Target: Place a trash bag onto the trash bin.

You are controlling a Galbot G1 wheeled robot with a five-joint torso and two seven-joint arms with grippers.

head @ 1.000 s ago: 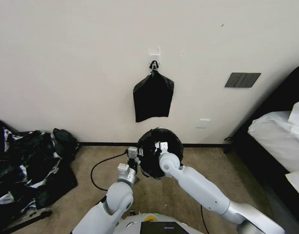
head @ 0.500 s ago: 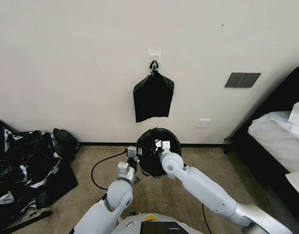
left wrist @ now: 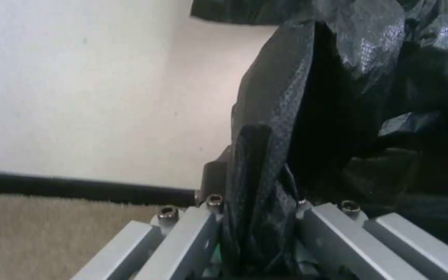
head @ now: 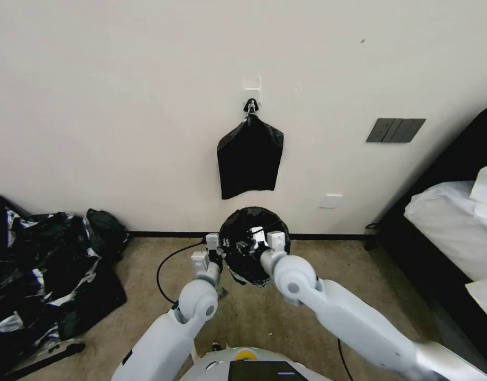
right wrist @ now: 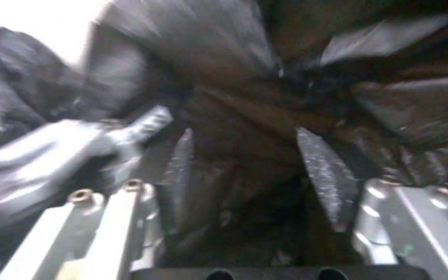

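- The left gripper (head: pixel 226 246) reaches forward from the robot's left side to the near-left edge of the thin glossy black plastic trash bag (head: pixel 252 248); in the left wrist view its fingers are pressed together on a bunched fold of that plastic (left wrist: pixel 258 202).
- The right gripper (head: pixel 259 236) is over the open mouth of the bag, its tips inside the dark opening; in the right wrist view the two dark fingers (right wrist: pixel 323 175) stand well apart with wrinkled black plastic (right wrist: pixel 245 128) between and around them, and they grip nothing that I can make out.
- The bag sits on the beige carpet (head: pixel 148 317) just in front of the wall, its mouth spread into a round opening; the trash bin cannot be made out under the black plastic.
- A black cable (head: pixel 172 262) loops over the carpet beside the left gripper.
- A big heap of crumpled black plastic with silvery creases (head: pixel 47 275) lies on the floor well to the left.
- A white-sheeted bed (head: pixel 455 233) stands to the right.
- On the cream wall (head: pixel 121 106) beyond, a flat black bundle with a knotted top (head: pixel 249 156) hangs from a small white hook (head: pixel 251 84), directly above the bag, with a dark grey switch plate (head: pixel 395 130) to its right.
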